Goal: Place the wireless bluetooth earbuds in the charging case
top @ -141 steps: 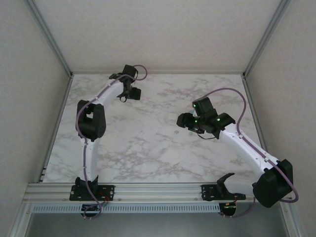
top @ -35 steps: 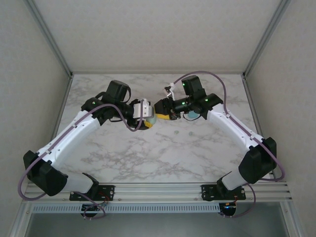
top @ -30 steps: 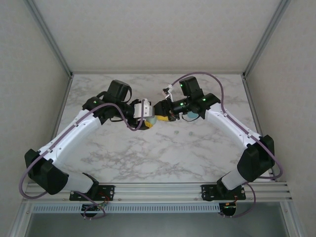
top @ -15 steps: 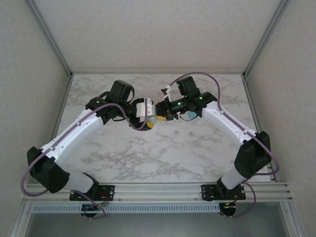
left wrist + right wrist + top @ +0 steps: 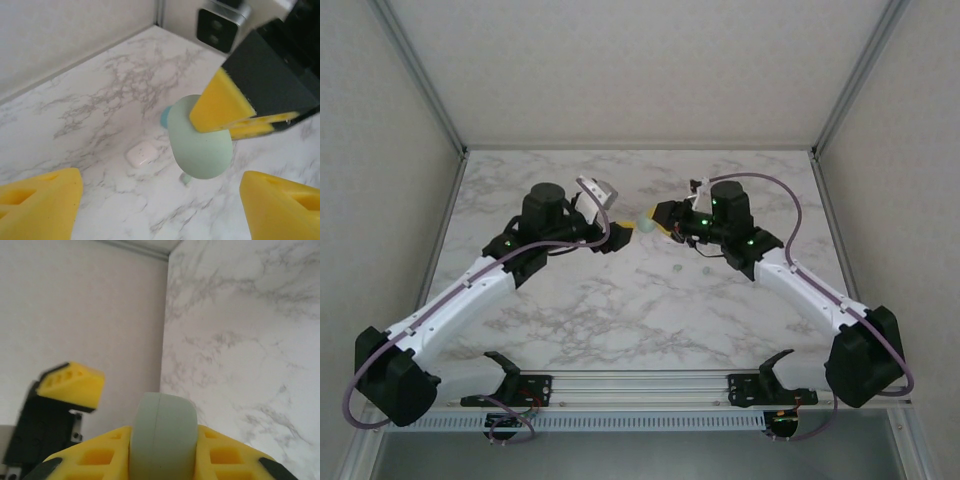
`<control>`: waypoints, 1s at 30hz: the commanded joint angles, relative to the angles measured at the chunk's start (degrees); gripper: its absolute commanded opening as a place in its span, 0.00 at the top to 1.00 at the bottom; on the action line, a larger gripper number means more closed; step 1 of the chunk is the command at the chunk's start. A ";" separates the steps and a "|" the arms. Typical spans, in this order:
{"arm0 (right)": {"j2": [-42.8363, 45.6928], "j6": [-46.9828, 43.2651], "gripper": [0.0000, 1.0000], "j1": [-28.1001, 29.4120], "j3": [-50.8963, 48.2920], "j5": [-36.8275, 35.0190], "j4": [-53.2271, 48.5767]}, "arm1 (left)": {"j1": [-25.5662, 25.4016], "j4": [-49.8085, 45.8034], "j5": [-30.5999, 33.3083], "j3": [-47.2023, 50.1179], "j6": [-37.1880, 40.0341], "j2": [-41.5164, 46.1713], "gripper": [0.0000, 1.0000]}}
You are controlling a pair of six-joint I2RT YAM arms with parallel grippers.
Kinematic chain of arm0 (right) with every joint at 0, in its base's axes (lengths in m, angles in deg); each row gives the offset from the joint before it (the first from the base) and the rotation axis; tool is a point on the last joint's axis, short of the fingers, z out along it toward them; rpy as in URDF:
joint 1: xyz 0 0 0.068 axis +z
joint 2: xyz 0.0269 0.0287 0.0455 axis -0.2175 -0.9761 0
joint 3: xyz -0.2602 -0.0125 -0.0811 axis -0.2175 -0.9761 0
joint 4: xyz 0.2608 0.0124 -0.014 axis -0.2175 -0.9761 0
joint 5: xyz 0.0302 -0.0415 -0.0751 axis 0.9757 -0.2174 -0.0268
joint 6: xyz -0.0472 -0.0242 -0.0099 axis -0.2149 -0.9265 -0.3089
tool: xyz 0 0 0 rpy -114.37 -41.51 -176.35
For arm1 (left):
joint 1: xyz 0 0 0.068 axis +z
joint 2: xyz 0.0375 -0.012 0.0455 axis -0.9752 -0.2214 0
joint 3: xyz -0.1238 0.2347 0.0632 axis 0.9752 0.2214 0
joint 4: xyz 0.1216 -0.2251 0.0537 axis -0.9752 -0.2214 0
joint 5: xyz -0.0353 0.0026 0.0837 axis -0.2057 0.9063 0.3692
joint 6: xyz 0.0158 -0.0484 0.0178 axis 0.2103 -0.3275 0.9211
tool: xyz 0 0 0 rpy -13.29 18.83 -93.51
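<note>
Our right gripper (image 5: 161, 460) is clamped on the mint green charging case (image 5: 200, 150), held above the marble table (image 5: 100, 100). Our left gripper (image 5: 160, 205) faces it, fingers spread wide and empty. A mint earbud (image 5: 186, 178) lies on the table beneath, so we judge inserting not yet started.

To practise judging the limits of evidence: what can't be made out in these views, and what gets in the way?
Left wrist view: blue thing mostly hidden behind the mint case; case or bud, cannot tell.
Right wrist view: the case's lower part is cut off by the bottom edge; the right hand covers its sides.
Top view: speck on the table too small to name.
</note>
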 commanded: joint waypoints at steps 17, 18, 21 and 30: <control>4.80 13.07 0.79 0.63 -0.38 -1.29 10.82 | -4.83 19.00 -1.56 -1.19 -8.86 -5.62 0.23; 4.70 13.08 0.80 0.73 -0.29 -1.11 10.84 | -4.83 19.02 -2.04 -1.36 -8.46 -5.90 0.24; 4.59 12.85 0.79 0.69 -0.14 -0.47 10.20 | -4.92 18.23 -2.95 -2.18 -7.48 -6.83 0.31; 4.48 12.61 0.79 1.11 -0.58 1.01 11.08 | -5.09 17.39 -5.10 -2.90 -6.25 -7.95 0.57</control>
